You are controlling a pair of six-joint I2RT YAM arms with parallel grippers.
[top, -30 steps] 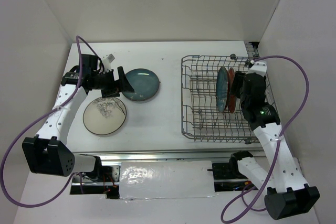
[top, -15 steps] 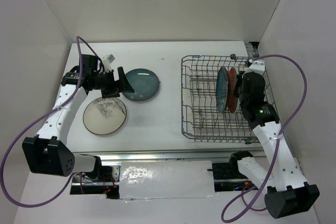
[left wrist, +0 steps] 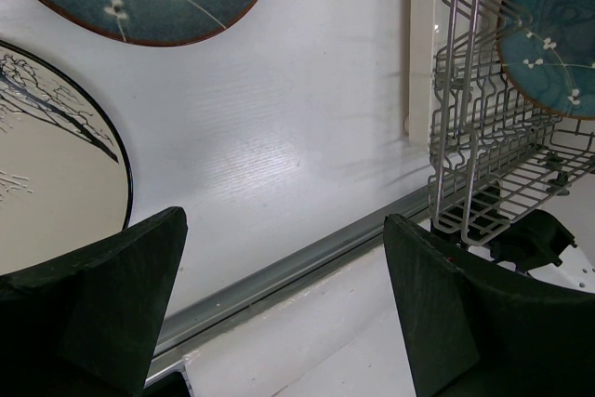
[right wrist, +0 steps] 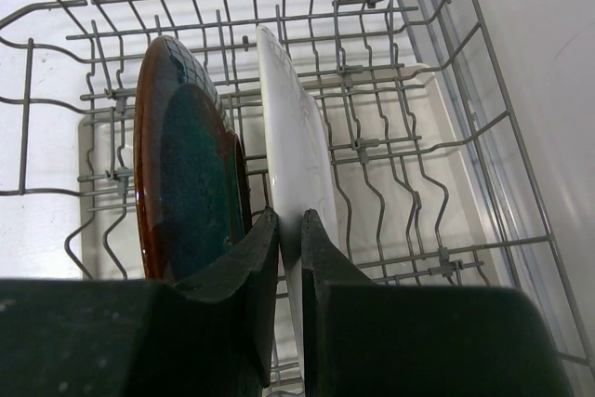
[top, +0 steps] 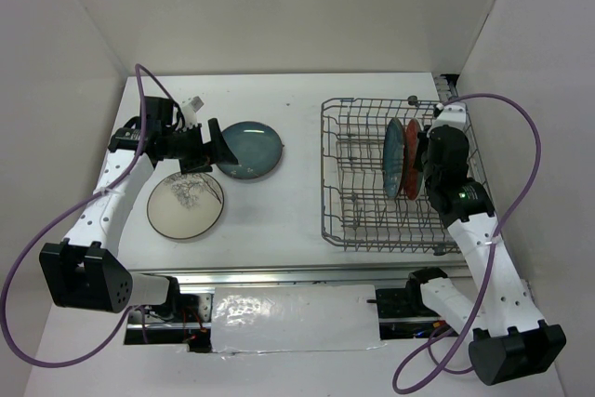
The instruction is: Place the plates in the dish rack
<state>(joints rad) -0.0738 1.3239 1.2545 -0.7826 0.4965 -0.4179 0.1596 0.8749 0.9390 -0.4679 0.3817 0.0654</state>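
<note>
Right gripper (right wrist: 288, 222) pinches white plate (right wrist: 299, 141) in dish rack (right wrist: 358, 146).

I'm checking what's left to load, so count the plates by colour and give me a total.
Teal-blue plates: 2 (table plate, racked plate)
Red plate: 1
Cream branch plate: 1
White plate: 1
Total: 5

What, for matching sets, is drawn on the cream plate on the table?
The cream plate bears a dark branch drawing and dark rim, clearest in the top view.
</note>
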